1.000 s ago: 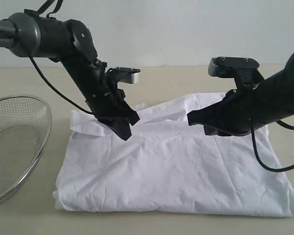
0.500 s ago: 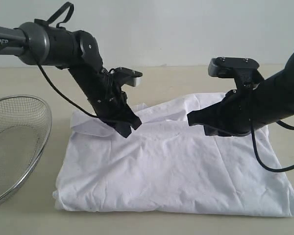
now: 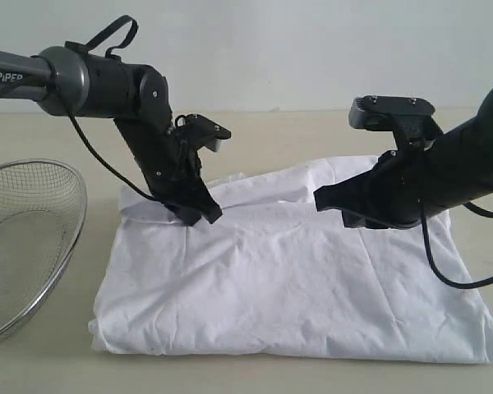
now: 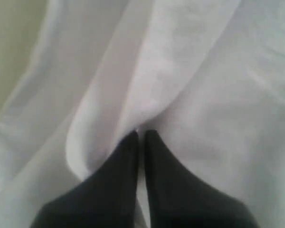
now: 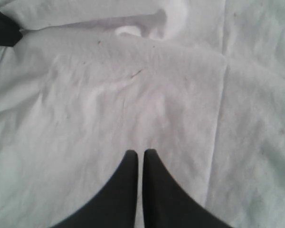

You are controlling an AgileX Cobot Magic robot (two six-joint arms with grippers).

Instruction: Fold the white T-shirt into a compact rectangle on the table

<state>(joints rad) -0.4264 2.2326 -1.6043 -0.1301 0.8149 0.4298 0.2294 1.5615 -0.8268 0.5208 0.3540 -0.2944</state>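
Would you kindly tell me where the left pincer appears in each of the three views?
Exterior view: left pincer, left of centre, tips on the white T-shirt.
Left wrist view: the pincer, bottom centre.
Right wrist view: probably the black tip at the top-left edge.
Shared landmark: the shirt's raised fold by its tips.

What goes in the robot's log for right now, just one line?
left gripper: shut, tips at shirt fold | right gripper: shut, over shirt | shirt: lying on table

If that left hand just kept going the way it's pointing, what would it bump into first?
The white T-shirt: the shut left hand points at a raised fold right at its tips, perhaps touching already.
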